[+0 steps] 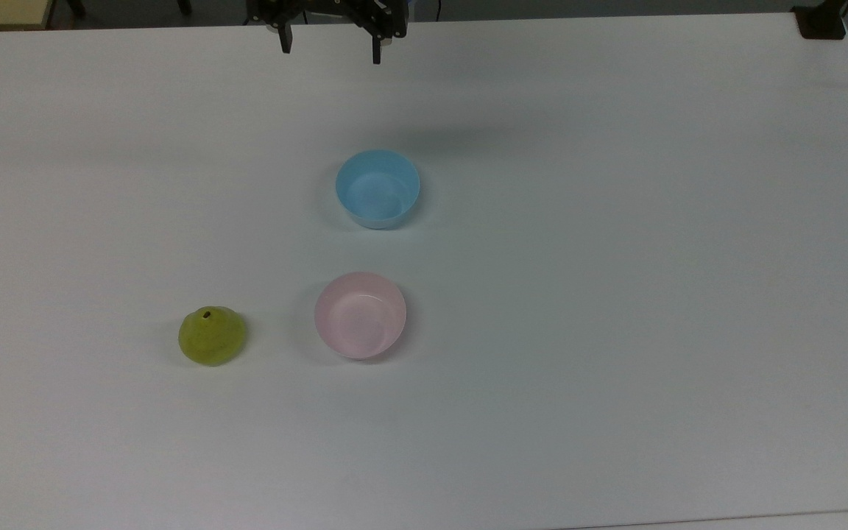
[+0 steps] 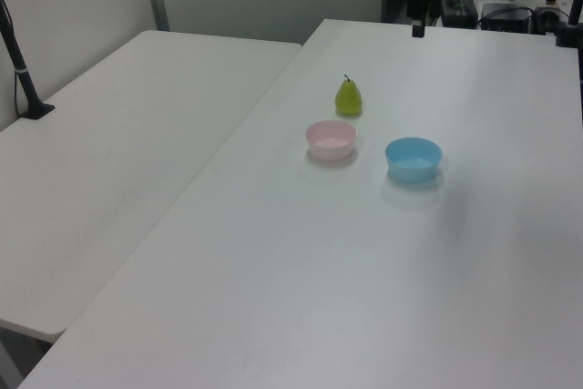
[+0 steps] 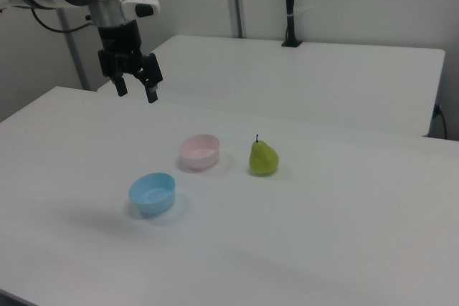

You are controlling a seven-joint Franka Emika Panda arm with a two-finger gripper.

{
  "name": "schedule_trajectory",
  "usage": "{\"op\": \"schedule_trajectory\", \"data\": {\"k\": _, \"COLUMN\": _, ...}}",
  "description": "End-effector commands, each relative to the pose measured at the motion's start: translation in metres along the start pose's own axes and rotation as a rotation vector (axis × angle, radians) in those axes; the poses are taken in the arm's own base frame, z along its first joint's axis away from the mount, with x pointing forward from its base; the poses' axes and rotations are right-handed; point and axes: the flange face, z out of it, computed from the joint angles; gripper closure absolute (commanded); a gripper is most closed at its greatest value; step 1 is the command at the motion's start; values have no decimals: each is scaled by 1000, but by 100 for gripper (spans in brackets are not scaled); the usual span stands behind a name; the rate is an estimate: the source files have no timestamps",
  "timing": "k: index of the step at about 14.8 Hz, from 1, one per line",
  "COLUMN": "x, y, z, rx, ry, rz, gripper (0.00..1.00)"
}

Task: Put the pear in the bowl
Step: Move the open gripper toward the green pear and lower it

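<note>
We're starting w/ the gripper [image 3: 134, 92] hanging high above the white surface [image 1: 615, 294], fingers spread wide apart & holding nothing. In the top view it's peeking in at the upper edge, well apart from everything below.

The small yellow-green toy pear [image 1: 211, 336] is standing upright on the surface, narrow end & stem up, just beside the small round pale pink plastic bowl [image 1: 360, 315] on the top view's left. That bowl is sitting empty. A light blue plastic bowl [image 1: 377, 188] of similar size is sitting between the pink one & the gripper in the top view, so it's not our target.

Step in hand, as we judge it: reaching for the pear. To do it well we're aiming to:
- travel over & past the blue bowl, staying high so nothing gets clipped
- centre above the stem, then drop straight down
- close on the fat lower body, not the narrow neck; a rounded, smooth toy prob. slips if pinched high
- keep the fingers off the pink bowl's rim, since the pear is close to it.
</note>
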Motion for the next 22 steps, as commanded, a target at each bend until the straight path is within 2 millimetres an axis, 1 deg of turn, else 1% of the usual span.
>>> {"op": "schedule_trajectory", "data": {"k": 1, "x": -1, "y": 17, "z": -5, "rx": 15, "ry": 19, "rz": -3, "gripper": 0}}
{"op": "schedule_trajectory", "data": {"k": 5, "x": 0, "y": 23, "z": -4, "rx": 15, "ry": 19, "rz": -28, "gripper": 0}}
{"op": "schedule_trajectory", "data": {"k": 6, "x": 2, "y": 28, "z": -3, "rx": 16, "ry": 19, "rz": -35, "gripper": 0}}
{"op": "schedule_trajectory", "data": {"k": 9, "x": 10, "y": 49, "z": -2, "rx": 21, "ry": 62, "rz": -70, "gripper": 0}}
{"op": "schedule_trajectory", "data": {"k": 10, "x": 14, "y": 61, "z": -1, "rx": 21, "ry": 82, "rz": -73, "gripper": 0}}
{"op": "schedule_trajectory", "data": {"k": 11, "x": 18, "y": 69, "z": 2, "rx": 19, "ry": 95, "rz": -82, "gripper": 0}}
{"op": "schedule_trajectory", "data": {"k": 12, "x": 25, "y": 75, "z": 9, "rx": 19, "ry": 98, "rz": -89, "gripper": 0}}
{"op": "schedule_trajectory", "data": {"k": 13, "x": 30, "y": 83, "z": 10, "rx": 16, "ry": 114, "rz": -87, "gripper": 0}}
{"op": "schedule_trajectory", "data": {"k": 14, "x": 44, "y": 93, "z": 23, "rx": 11, "ry": 130, "rz": -74, "gripper": 0}}
{"op": "schedule_trajectory", "data": {"k": 15, "x": 52, "y": 99, "z": 31, "rx": 8, "ry": 142, "rz": -65, "gripper": 0}}
{"op": "schedule_trajectory", "data": {"k": 16, "x": 63, "y": 111, "z": 44, "rx": 5, "ry": 166, "rz": -48, "gripper": 0}}
{"op": "schedule_trajectory", "data": {"k": 17, "x": 71, "y": 119, "z": 55, "rx": 2, "ry": 179, "rz": -36, "gripper": 0}}
{"op": "schedule_trajectory", "data": {"k": 18, "x": 81, "y": 126, "z": 70, "rx": -4, "ry": 190, "rz": -28, "gripper": 0}}
{"op": "schedule_trajectory", "data": {"k": 21, "x": 101, "y": 130, "z": 105, "rx": -22, "ry": 211, "rz": -30, "gripper": 0}}
{"op": "schedule_trajectory", "data": {"k": 22, "x": 111, "y": 134, "z": 121, "rx": -28, "ry": 236, "rz": -26, "gripper": 0}}
